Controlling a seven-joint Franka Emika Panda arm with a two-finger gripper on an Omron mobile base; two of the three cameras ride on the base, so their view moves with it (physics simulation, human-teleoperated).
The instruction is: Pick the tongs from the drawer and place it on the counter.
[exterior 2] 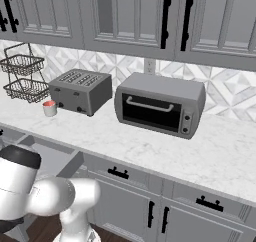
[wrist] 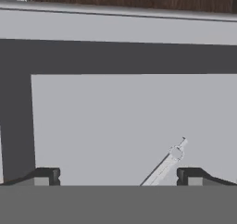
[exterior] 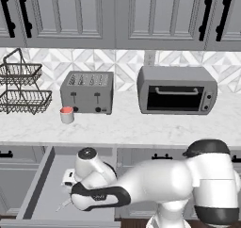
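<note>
Grey cabinets (exterior: pixel 70 10) above a white diamond-tiled backsplash (exterior: pixel 124 64).

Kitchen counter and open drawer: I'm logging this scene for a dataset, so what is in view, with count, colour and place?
thin silver-grey metal tongs: one, lying aslant on the drawer floor, between the fingertips but nearer one of them
wide shallow grey drawer: one, pulled open below the counter
white marble-look counter: one, over grey cabinets
grey four-slot toaster: one, on the counter against the wall
grey toaster oven: one, on the counter, right of the toaster
small white cup with red top: one, in front of the toaster's left end
dark two-tier wire basket: one, at the counter's left end
grey upper cabinets with black handles: a row, above
gripper: one, dark tips, open, over the drawer
</note>
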